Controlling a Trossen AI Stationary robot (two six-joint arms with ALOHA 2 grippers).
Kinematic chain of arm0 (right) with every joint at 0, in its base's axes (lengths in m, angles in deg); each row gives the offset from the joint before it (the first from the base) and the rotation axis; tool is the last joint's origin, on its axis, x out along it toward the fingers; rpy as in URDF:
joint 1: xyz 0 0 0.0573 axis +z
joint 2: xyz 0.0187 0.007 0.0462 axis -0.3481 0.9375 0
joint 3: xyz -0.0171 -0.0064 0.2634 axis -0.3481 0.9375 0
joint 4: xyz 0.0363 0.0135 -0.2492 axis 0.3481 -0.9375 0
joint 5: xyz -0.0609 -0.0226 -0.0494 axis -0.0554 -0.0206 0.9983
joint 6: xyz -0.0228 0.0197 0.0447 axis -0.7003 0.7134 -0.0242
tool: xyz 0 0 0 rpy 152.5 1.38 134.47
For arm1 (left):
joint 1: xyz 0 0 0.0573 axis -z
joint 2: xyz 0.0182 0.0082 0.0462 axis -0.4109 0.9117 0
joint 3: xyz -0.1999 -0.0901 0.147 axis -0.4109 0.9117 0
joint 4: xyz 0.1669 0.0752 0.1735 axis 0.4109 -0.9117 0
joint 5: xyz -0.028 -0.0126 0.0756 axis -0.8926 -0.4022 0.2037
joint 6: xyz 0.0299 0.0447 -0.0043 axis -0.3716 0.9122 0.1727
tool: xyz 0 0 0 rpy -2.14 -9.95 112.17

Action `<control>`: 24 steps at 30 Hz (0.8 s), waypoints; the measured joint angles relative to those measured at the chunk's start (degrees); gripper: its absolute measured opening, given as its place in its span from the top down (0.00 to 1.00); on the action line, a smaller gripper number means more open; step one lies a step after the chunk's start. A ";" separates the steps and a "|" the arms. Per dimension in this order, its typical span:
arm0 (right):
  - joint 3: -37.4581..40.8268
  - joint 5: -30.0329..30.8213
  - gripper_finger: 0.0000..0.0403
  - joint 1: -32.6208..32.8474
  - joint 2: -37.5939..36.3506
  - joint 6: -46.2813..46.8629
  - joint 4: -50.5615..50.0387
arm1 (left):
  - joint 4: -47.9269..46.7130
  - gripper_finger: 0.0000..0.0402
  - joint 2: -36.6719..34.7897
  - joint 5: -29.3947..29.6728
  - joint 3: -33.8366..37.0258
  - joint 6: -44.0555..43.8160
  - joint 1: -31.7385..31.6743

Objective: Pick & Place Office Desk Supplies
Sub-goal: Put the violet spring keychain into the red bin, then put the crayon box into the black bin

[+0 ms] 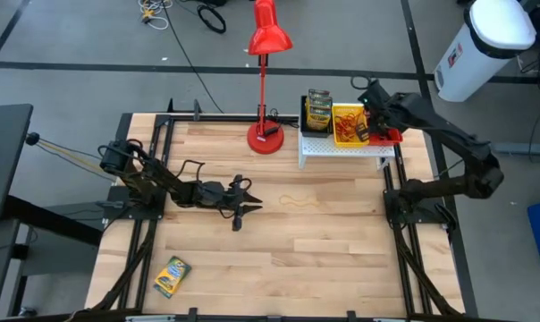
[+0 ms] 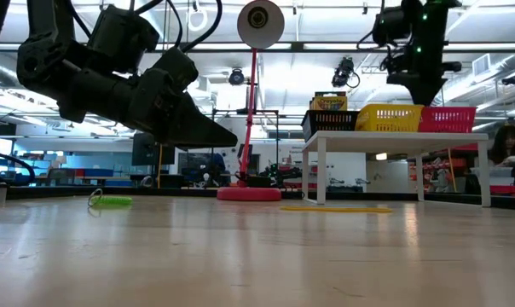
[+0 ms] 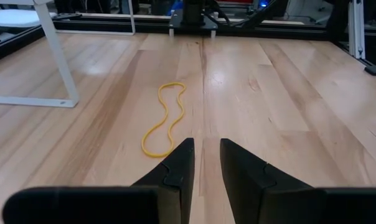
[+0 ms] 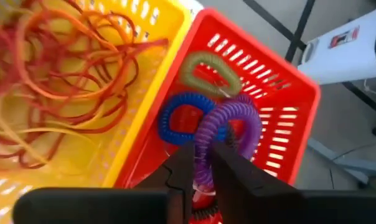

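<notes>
**Two arms at work: purple coil at the red bin, yellow band still loose**

Two grippers are in view. The right gripper [image 4: 200,163] hangs over the red bin [image 4: 287,93] on the white riser shelf [image 1: 341,148] at the tabletop's far right corner. Its fingers pinch a purple coil loop [image 4: 228,127], which dangles into the bin above a blue coil [image 4: 175,115] and a green coil [image 4: 208,70] already inside. The grip looks narrow; whether it is loosening cannot be told. The yellow bin [image 4: 157,74] beside it holds a tangle of tan and red rubber bands [image 4: 57,81]. The black bin [image 1: 317,112] holds crayon boxes.

The left gripper [image 3: 205,158] hovers low near the tabletop's centre, fingers slightly apart and empty, pointed at a yellow rubber band [image 3: 164,118] lying flat just ahead.

One crayon box [image 1: 172,275] lies near the front left corner.

Handling judgement: the band is light, limp and thin, lying flush on the wood. A pinch across one strand at the loop's near end seems best; it may slide or stretch. The crayon box is light and stiff; grip across its narrow sides.
</notes>
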 joint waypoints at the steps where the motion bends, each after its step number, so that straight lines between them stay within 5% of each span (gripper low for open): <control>1: 0.70 0.07 0.83 -0.04 0.16 -0.07 0.21 | -0.01 0.79 0.00 0.01 0.00 -0.05 0.00; 8: 1.91 5.03 0.71 0.00 0.59 -0.20 0.25 | -0.28 0.79 0.04 0.01 0.00 -0.15 0.00; 19: -3.52 2.69 0.44 0.02 -3.10 0.16 -2.31 | -0.28 0.79 0.11 0.02 0.00 -0.80 0.00; 24: -4.01 -2.67 0.49 4.56 -8.34 -0.84 -3.57 | -0.28 0.79 0.11 0.01 0.00 -0.78 0.00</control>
